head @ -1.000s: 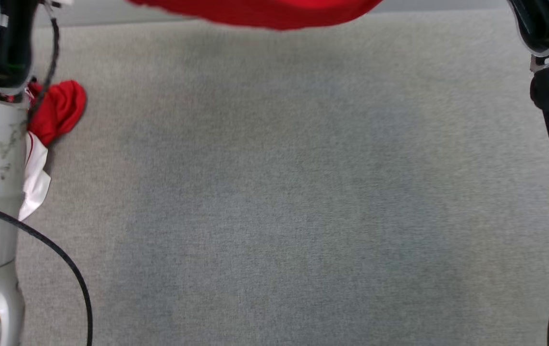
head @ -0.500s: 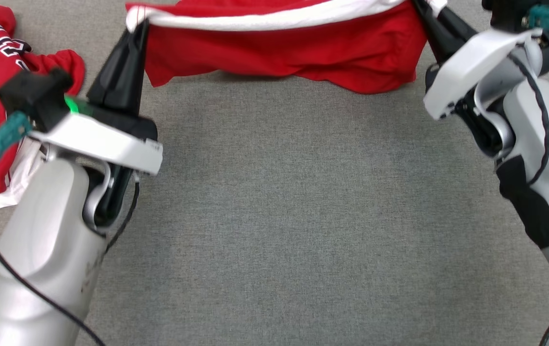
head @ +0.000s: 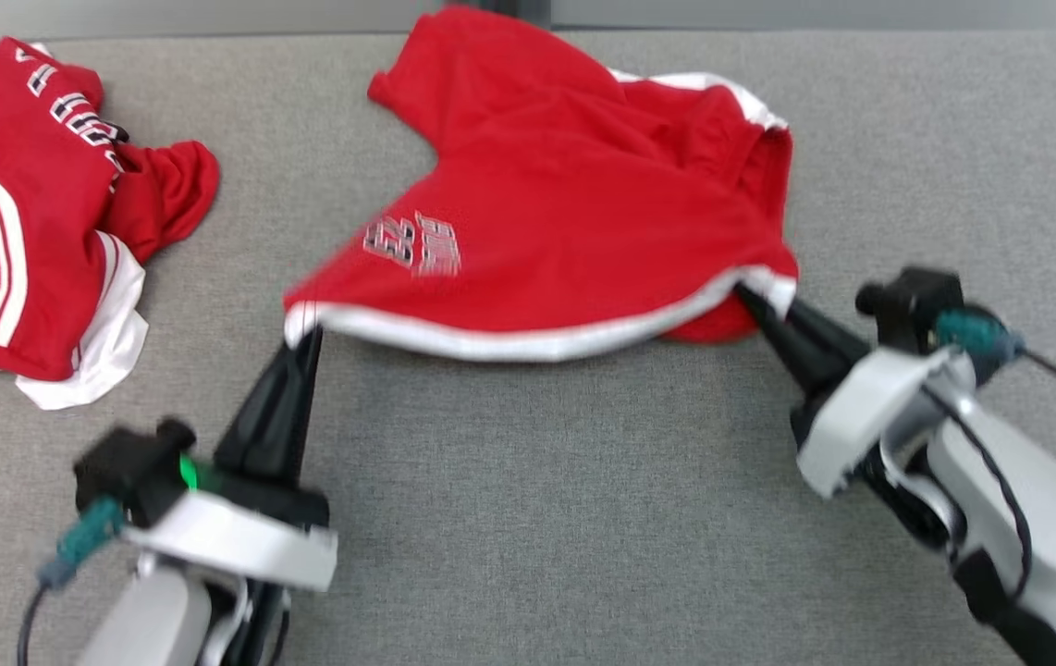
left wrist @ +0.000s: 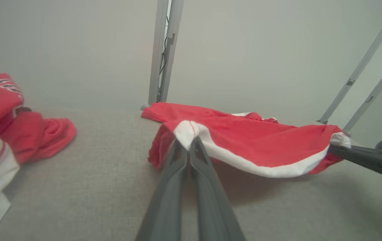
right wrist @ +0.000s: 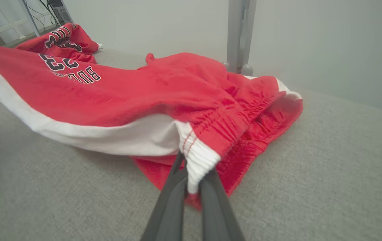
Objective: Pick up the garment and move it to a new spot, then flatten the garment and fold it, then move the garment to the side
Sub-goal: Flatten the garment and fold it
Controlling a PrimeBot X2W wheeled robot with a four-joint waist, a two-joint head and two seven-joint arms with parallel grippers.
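Observation:
The garment (head: 574, 222) is a pair of red shorts with a white side stripe and a number print, spread across the middle of the grey table. Its near white-striped edge is stretched between my two grippers and lifted slightly off the surface. My left gripper (head: 304, 335) is shut on the left end of that edge (left wrist: 187, 134). My right gripper (head: 752, 301) is shut on the elastic waistband corner (right wrist: 199, 160) at the right end. The far part of the garment (right wrist: 191, 77) lies rumpled on the table.
A second red and white garment (head: 19, 222) lies crumpled at the far left of the grey table (head: 546, 518). Metal frame posts (left wrist: 162, 53) stand behind the table's far edge against a pale wall.
The head view has stayed nearly the same. Both grippers have pulled the garment's striped edge toward me and lowered it, so the shorts now lie spread on the table instead of hanging high.

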